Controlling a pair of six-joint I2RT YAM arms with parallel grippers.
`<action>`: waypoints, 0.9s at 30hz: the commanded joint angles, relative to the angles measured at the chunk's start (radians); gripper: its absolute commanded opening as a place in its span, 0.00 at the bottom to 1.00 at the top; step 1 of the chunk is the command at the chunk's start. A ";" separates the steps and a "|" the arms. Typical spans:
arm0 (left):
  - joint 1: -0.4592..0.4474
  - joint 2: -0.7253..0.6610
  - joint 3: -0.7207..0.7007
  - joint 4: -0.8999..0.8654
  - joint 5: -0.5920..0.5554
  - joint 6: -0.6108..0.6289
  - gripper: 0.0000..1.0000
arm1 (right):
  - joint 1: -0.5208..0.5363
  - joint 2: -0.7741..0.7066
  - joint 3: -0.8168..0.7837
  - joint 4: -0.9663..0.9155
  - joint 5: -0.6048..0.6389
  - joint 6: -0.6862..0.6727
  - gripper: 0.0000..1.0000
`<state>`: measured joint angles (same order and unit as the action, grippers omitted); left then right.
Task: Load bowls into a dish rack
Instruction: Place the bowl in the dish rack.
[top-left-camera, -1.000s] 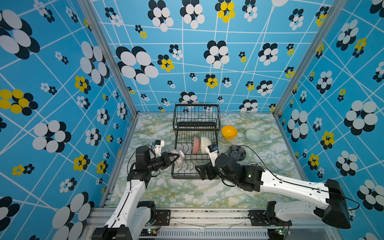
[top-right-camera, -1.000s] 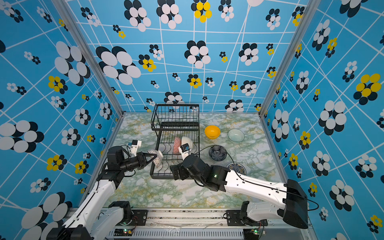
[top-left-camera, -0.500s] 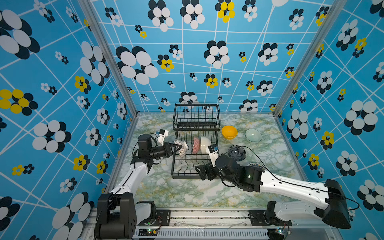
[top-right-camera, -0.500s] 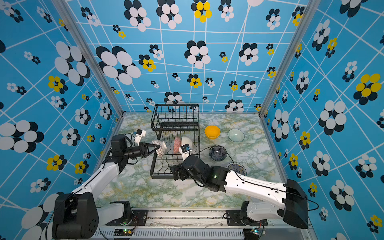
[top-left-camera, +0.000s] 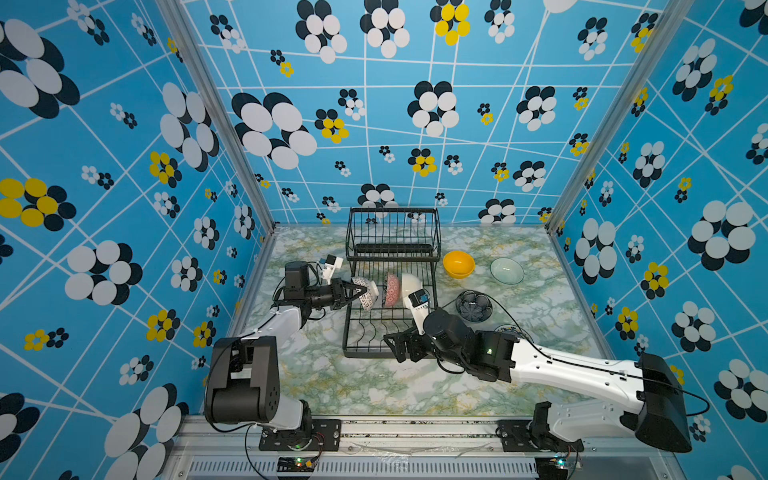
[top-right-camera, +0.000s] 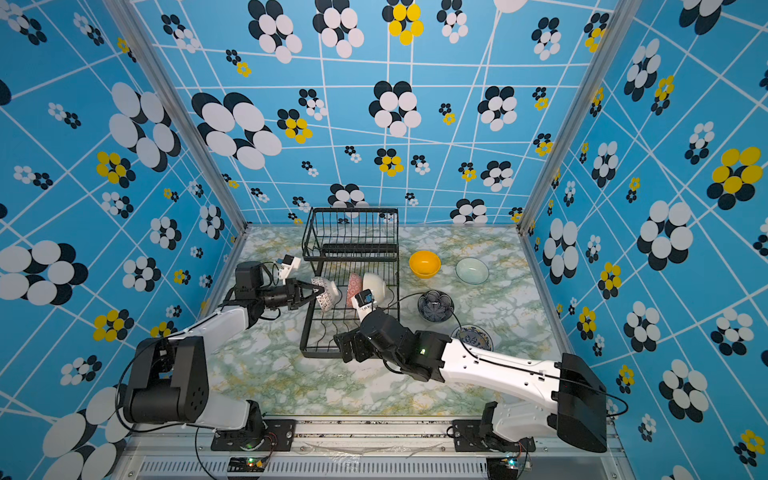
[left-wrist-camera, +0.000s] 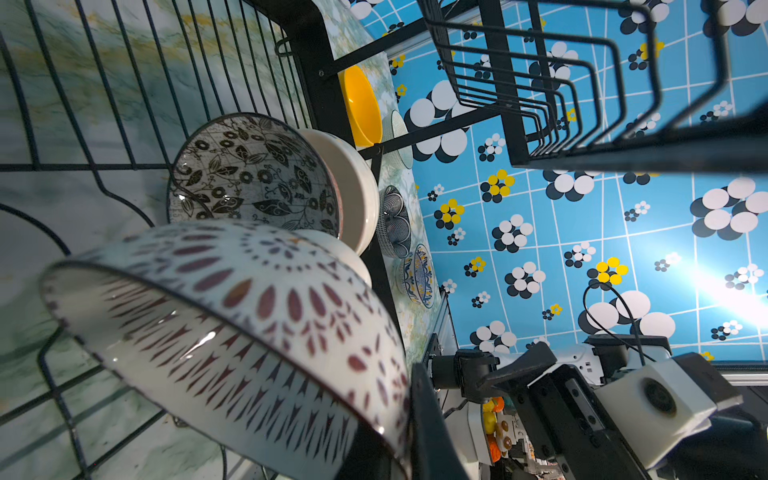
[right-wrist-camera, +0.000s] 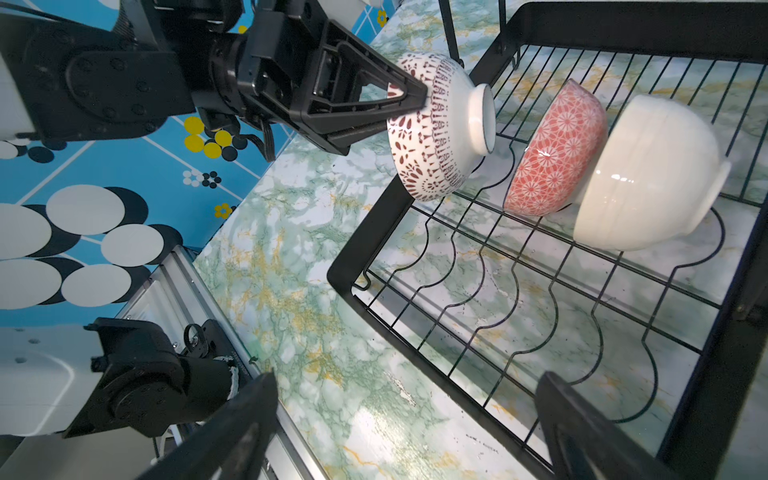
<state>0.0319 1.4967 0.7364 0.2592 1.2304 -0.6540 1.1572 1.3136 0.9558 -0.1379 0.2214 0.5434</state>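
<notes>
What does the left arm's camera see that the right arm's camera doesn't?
Only the left wrist view: the yellow bowl, glass bowl, navy bowl and blue-yellow bowl outside the rack, plus the middle bowl's black leafy inside.
Only the right wrist view: the middle bowl's pink-red outside.
Both: the red-patterned bowl with the left fingers pinching its rim, the cream bowl and the rack's lower tray.
</notes>
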 joint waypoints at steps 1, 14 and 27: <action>0.009 0.032 0.031 0.185 0.052 -0.050 0.00 | -0.003 0.025 0.040 0.008 -0.020 0.009 1.00; 0.010 0.185 0.008 0.562 0.104 -0.256 0.00 | -0.003 0.057 0.070 0.005 -0.038 0.013 1.00; 0.028 0.338 -0.002 0.883 0.151 -0.439 0.00 | 0.008 0.078 0.109 -0.006 -0.047 0.019 0.99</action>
<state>0.0483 1.8175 0.7357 0.9779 1.3422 -1.0325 1.1580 1.3815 1.0256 -0.1387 0.1772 0.5591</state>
